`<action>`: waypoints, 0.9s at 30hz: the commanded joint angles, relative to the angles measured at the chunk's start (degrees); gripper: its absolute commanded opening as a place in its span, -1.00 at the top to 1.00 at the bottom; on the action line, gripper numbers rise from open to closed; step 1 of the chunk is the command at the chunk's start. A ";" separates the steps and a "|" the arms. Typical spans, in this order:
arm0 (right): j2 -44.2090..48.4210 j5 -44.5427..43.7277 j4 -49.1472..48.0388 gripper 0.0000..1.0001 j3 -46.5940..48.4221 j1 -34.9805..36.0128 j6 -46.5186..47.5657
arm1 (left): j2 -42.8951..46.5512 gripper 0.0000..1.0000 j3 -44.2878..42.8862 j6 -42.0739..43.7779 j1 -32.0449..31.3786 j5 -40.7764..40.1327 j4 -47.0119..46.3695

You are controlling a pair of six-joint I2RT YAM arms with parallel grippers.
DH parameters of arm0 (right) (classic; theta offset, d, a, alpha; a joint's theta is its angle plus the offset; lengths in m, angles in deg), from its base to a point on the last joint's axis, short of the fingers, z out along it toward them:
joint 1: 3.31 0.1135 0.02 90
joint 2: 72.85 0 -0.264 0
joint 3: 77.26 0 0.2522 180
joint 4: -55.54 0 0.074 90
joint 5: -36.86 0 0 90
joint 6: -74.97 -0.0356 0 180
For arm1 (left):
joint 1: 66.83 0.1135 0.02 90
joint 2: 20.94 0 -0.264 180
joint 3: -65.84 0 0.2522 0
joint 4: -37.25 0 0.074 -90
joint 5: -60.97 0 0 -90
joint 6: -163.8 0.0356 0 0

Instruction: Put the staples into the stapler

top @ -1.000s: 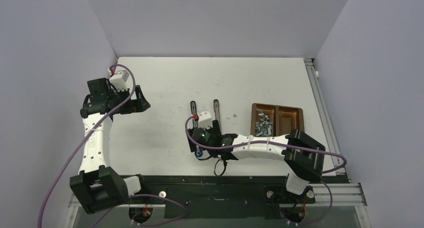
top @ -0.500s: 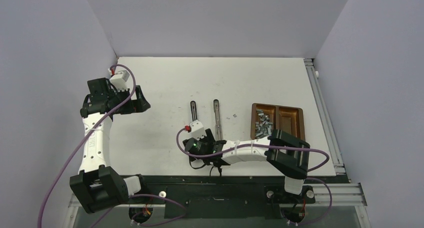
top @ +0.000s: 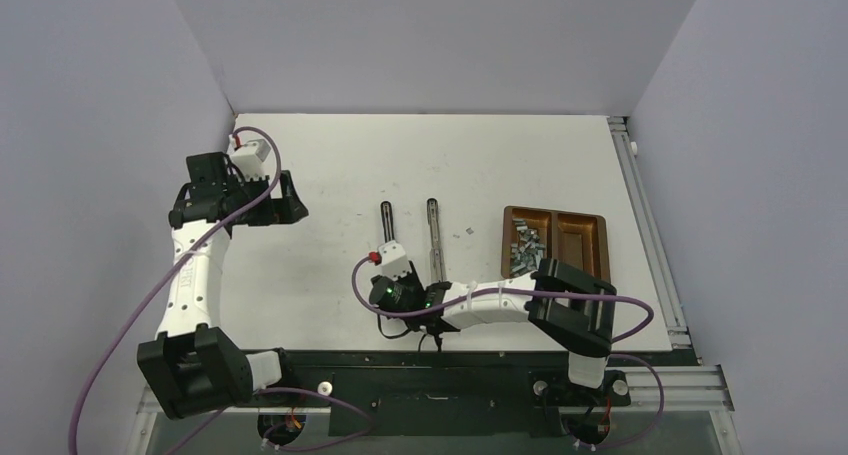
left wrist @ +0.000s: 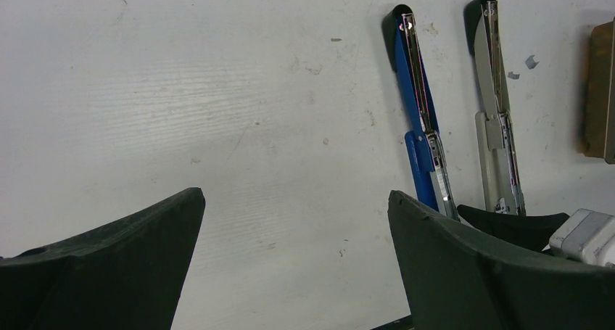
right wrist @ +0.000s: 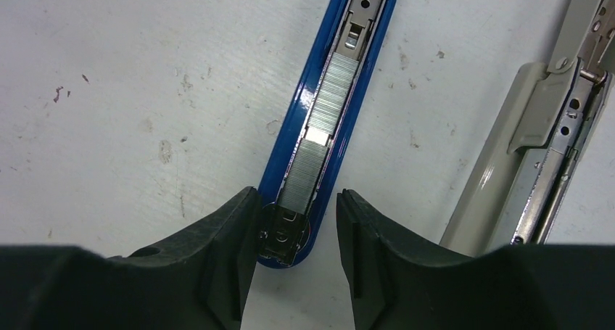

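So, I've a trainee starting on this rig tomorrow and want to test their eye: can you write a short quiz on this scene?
1. True or false: the blue stapler has an empty magazine.
2. The right end effector is: A) shut, lifting a staple strip; B) open, its fingers either side of the blue stapler's end; C) shut, gripping nothing.
3. Which compartment of the brown tray holds the loose staples?

Key
1. False: staple strips lie in it.
2. B.
3. The one nearer the blue stapler.
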 commanded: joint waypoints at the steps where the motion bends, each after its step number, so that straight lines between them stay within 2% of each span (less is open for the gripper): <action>1: -0.15 -0.94 -2.85 0.17 -0.87 0.68 0.46 | -0.84 -0.93 -2.40 1.53 -1.57 -1.20 -1.23; 5: -0.24 -0.85 -3.25 0.23 -1.74 0.69 0.08 | -0.44 -0.93 -1.92 1.46 -2.10 -0.45 -2.42; 10: 0.21 -1.18 -4.14 0.56 -3.13 0.83 0.23 | 0.77 -0.92 -0.22 1.70 -3.29 0.33 -5.16; 15: 2.23 -1.50 -5.42 0.78 -5.50 0.86 0.84 | 0.57 -0.93 0.55 4.02 -4.21 2.28 -6.20; 19: 4.68 -1.30 -7.53 0.83 -8.45 1.03 2.04 | -0.54 -0.93 1.70 7.75 -5.24 4.59 -7.38; 23: 6.87 -0.96 -8.16 0.83 -10.87 1.27 2.76 | -2.34 -0.93 3.49 16.38 -8.95 5.42 -6.56; 27: 9.45 -0.53 -8.35 0.83 -12.83 2.04 3.62 | -3.36 -0.93 7.03 33.41 -14.89 4.35 -4.68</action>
